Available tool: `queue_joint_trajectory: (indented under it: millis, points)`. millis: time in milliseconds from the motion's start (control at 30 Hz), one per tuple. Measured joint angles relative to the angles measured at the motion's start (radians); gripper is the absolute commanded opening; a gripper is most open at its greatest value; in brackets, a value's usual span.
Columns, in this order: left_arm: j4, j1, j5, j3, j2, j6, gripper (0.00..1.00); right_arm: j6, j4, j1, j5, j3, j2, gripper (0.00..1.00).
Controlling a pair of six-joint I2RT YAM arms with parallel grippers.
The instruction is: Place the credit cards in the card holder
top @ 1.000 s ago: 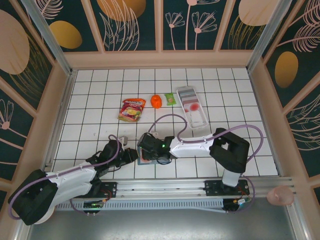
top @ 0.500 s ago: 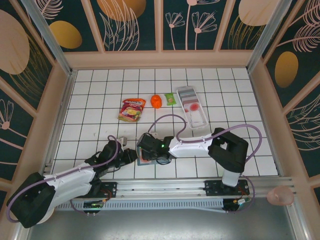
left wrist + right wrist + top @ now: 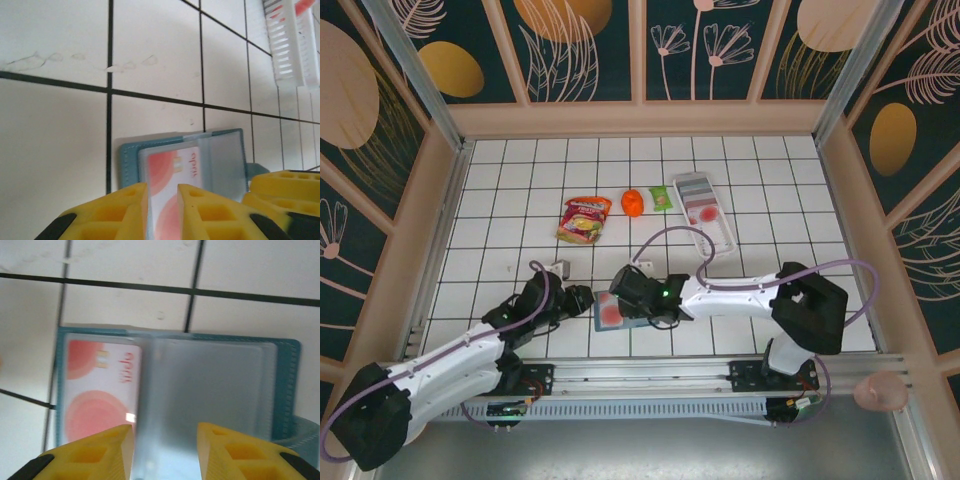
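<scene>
Top external view: a dark teal-blue folding card holder (image 3: 632, 322) lies opened flat on the white tiled table (image 3: 500, 200), close to the near edge and about midway along it. One whitish credit card with red-pink circles (image 3: 610, 313) sits in the holder's left-hand half, behind a clear plastic sleeve. The left gripper (image 3: 582, 298) is at the holder's left edge and the right gripper (image 3: 625, 302) is directly above the holder. Left wrist view: the left gripper (image 3: 162, 192) has its yellow fingers (image 3: 122, 205) slightly apart, with a narrow gap between them and nothing clamped; the card (image 3: 172, 167) inside the holder (image 3: 127, 157) is visible through that gap. Right wrist view: the right gripper (image 3: 165, 437) has its jaws set wider apart, straddling the middle of the holder (image 3: 287, 385) at the frosted clear sleeve; whether the fingertips (image 3: 100, 450) press on the sleeve cannot be told. The card (image 3: 97, 390) occupies the left pocket, square to its edges. Toward the far edge, right of centre, a long white slotted plastic tray (image 3: 718, 240) holds pale flat items with red marks, too small to identify. Left of the tray, in a row, are a small green packet (image 3: 662, 198), an orange rounded object (image 3: 633, 203) and a red-and-yellow snack bag (image 3: 584, 218).
</scene>
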Motion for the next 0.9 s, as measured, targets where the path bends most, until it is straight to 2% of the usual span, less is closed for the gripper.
queue_joint_trajectory:
  millis: [333,900]
  points:
    - [0.081,-0.001,0.119,0.019,0.145,0.003,0.13,0.004,0.0,-0.017,0.003,-0.037,-0.013,0.37]
    - [0.154,-0.001,0.122,-0.046,0.216,0.003,0.11,0.023,-0.005,-0.023,-0.003,-0.037,0.028,0.38]
